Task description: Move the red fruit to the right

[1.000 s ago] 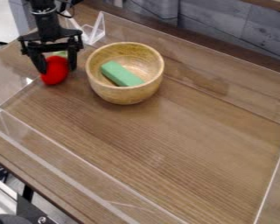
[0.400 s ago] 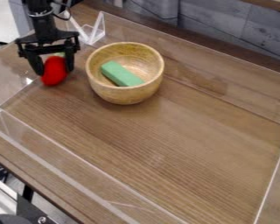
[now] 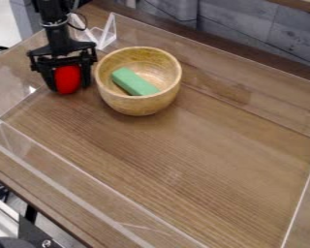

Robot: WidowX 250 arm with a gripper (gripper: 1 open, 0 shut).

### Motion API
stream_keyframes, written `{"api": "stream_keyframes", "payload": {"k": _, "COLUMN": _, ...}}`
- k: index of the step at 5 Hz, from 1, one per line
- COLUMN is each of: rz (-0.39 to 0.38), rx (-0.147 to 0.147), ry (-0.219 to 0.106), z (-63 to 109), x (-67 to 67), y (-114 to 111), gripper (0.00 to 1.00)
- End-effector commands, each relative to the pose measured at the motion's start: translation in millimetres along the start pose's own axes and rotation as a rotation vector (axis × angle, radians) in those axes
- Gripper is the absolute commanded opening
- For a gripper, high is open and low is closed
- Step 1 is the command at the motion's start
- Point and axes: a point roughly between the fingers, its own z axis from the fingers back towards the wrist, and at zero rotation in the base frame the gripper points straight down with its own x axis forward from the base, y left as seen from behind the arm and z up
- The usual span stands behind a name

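The red fruit lies on the wooden table at the far left, just left of the wooden bowl. My black gripper has come down over it from above, jaws open, with one finger on each side of the fruit. Whether the fingers touch the fruit I cannot tell. A flat green piece rests inside the bowl.
Clear acrylic walls enclose the wooden table on the left, front and right. A small clear stand sits behind the gripper. A grey wall runs along the back.
The gripper has lowered and shifted slightly right, so its open fingers now straddle the red fruit more evenly. The fruit has hardly moved.
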Motion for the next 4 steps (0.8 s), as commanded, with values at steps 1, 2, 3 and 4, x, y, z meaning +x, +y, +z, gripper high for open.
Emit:
{"api": "stream_keyframes", "payload": {"k": 1, "rz": -0.057, "rx": -0.042, "ry": -0.048, "z": 32.4, "x": -1.6, "y": -12, "gripper": 0.00}}
{"api": "stream_keyframes", "payload": {"k": 2, "rz": -0.047, "rx": -0.092, "ry": -0.053, "z": 58.5, "x": -1.2, "y": -19, "gripper": 0.00}}
{"api": "stream_keyframes", "payload": {"k": 3, "rz": -0.068, "rx": -0.147, "ry": -0.054, "z": 87.6, "x": -1.3, "y": -27, "gripper": 0.00}}
{"api": "stream_keyframes", "payload": {"k": 4, "rz": -0.126, "rx": -0.189, "ry": -0.044, "z": 107.1, "x": -0.9, "y": -45, "gripper": 0.00}}
